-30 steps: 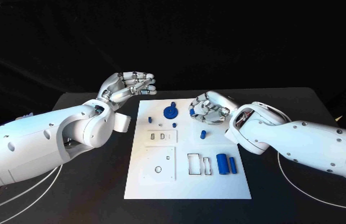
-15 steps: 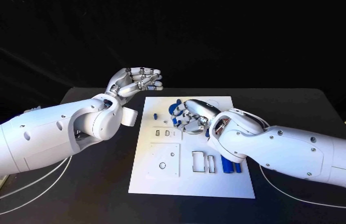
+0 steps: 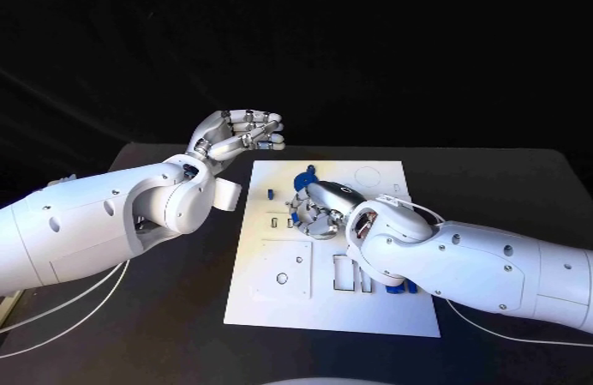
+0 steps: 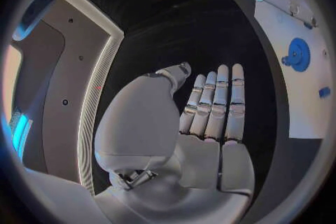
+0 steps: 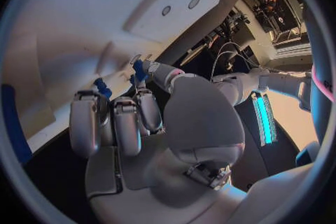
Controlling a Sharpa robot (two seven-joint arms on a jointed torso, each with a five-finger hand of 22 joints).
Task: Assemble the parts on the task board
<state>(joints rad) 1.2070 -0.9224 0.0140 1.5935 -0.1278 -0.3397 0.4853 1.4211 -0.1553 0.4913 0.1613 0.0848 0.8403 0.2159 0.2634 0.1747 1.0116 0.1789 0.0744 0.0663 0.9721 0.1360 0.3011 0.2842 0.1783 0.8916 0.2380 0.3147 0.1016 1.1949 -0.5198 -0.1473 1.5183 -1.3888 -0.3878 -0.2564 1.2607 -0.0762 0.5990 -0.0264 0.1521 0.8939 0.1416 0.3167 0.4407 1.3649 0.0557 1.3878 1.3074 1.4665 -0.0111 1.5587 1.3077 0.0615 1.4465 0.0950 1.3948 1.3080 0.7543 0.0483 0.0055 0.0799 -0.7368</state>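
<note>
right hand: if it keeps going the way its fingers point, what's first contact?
Probably the small blue part at its fingertips; the right hand is curled low over the task board. Whether it already touches is unclear.

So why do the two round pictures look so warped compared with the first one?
Left wrist view: a fisheye bends the task board edge beside the left robot hand. Right wrist view: same bulge around the right robot hand. Head view: board edges stay straight.

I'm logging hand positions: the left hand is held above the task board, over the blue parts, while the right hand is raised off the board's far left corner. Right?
No, swapped. In the head view the right hand is held above the task board, over the blue parts; the left hand is the one off the far left corner.
</note>
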